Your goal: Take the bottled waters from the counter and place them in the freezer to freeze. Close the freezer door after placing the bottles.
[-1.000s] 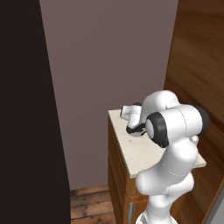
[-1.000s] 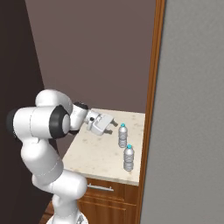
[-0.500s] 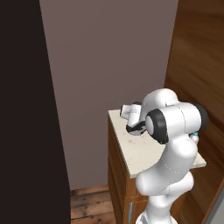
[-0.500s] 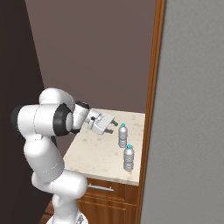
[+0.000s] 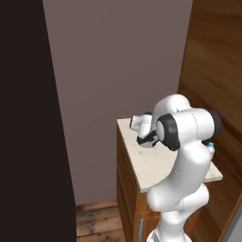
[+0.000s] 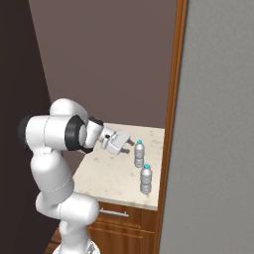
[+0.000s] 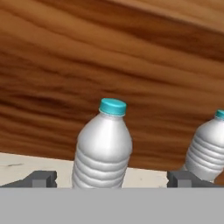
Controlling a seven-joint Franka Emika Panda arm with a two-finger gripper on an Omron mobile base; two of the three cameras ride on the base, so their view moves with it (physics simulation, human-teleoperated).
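Two bottled waters stand upright on the beige counter (image 6: pixel 106 173): the far bottle (image 6: pixel 139 154) and the near bottle (image 6: pixel 146 179), both clear with teal caps. My gripper (image 6: pixel 127 144) is open just left of the far bottle, level with its upper body and a small gap short of it. In the hand view that bottle (image 7: pixel 103 151) stands centred between my two spread fingertips (image 7: pixel 42 179), with the other bottle (image 7: pixel 209 148) at the right edge. In the left base view my arm hides most of the counter (image 5: pixel 153 165); one teal bottle cap (image 5: pixel 211 145) peeks out. The freezer's inside is out of view.
A tall wooden panel (image 6: pixel 171 119) rises right behind the bottles, with a plain grey panel (image 6: pixel 213 149) beyond it. A brownish wall (image 6: pixel 109 59) backs the counter. A dark tall surface (image 5: pixel 28 142) stands to the left. Wooden cabinet fronts with a metal handle (image 6: pixel 113 213) sit under the counter.
The hand has crept a little to the right, closer to the far bottle. The jaws stay wide and the bottles have not moved.
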